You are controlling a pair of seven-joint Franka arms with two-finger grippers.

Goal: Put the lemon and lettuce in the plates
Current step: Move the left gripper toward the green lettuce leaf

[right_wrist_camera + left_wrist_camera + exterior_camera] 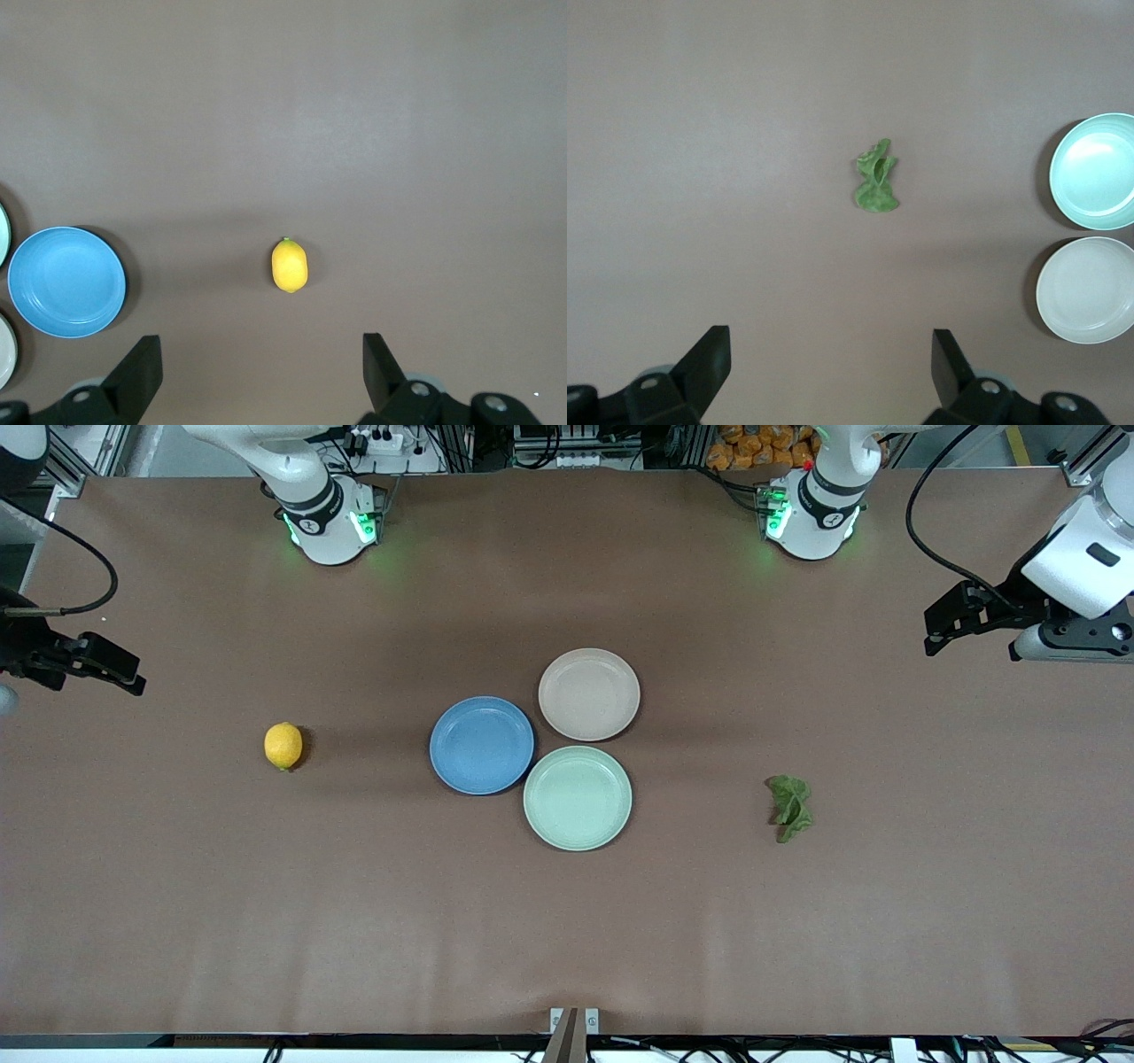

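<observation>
Three round, shallow, rimmed plates, blue (481, 745), beige-pink (589, 693) and mint-green (578, 797), cluster mid-table, touching, each bare. Smooth oval lemon (283, 745) lies toward the right arm's end; ruffled lettuce (790, 807) toward the left arm's. Left gripper (831, 363) and right gripper (261, 367) hang spread wide, holding nothing.

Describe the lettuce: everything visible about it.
The lettuce is one small dark green leaf, wrinkled and ruffled, curled up on itself with a narrower end nearer the front camera. It looks soft and leafy. It lies loose on the brown table, toward the left arm's end, apart from the mint plate, the closest one to it. Nothing but the table touches it.
</observation>
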